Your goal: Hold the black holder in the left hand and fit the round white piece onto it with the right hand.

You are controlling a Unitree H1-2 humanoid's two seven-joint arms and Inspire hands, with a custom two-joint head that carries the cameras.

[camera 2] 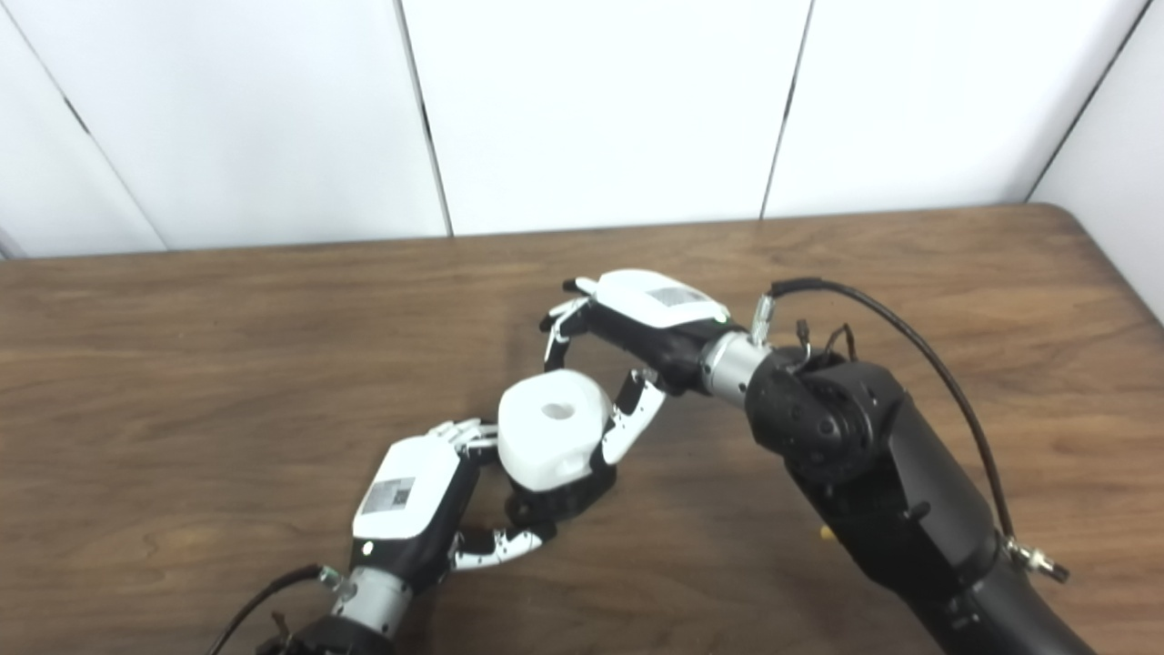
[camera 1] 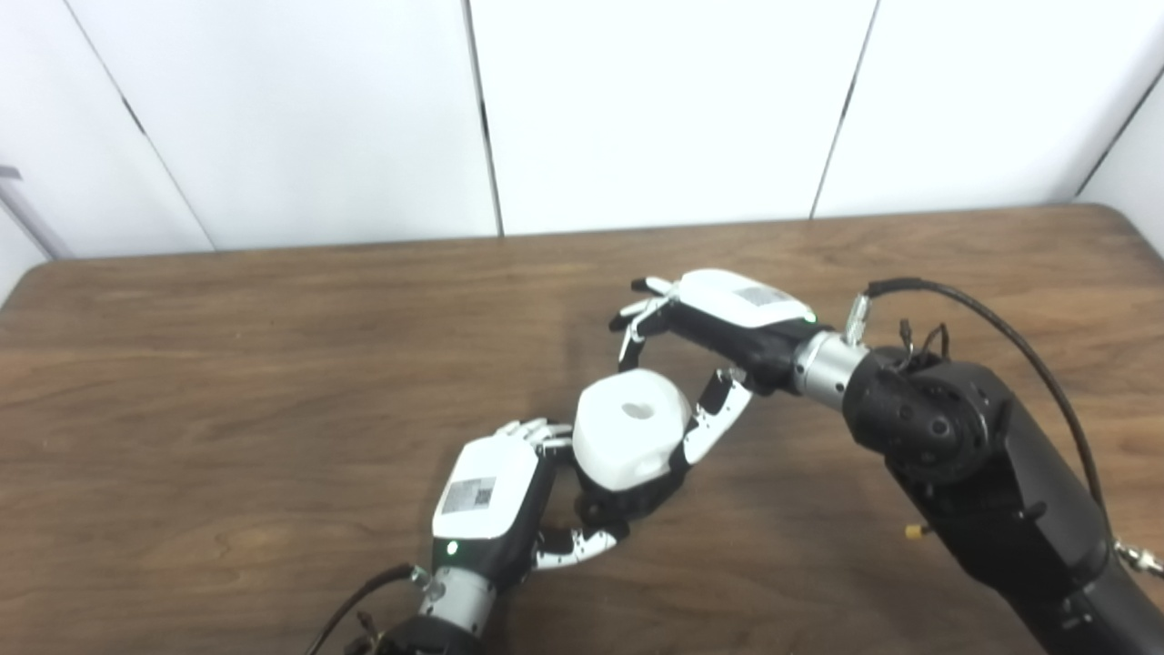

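The round white piece (camera 1: 632,432) has a hole in its top and sits on the black holder (camera 1: 629,500), near the middle of the table's front half. My left hand (camera 1: 491,500) is shut on the black holder, with fingers behind it and the thumb in front. My right hand (camera 1: 718,332) reaches in from the right, its fingers curled over the far top edge of the white piece and its thumb against the piece's right side. The scene shows the same way in the right eye view, with the white piece (camera 2: 553,429) above the holder (camera 2: 559,496).
The brown wooden table (camera 1: 227,382) fills the view. A white panelled wall (camera 1: 655,109) stands behind its far edge. A black cable (camera 1: 1009,327) loops over my right forearm. The table's right corner shows at the far right.
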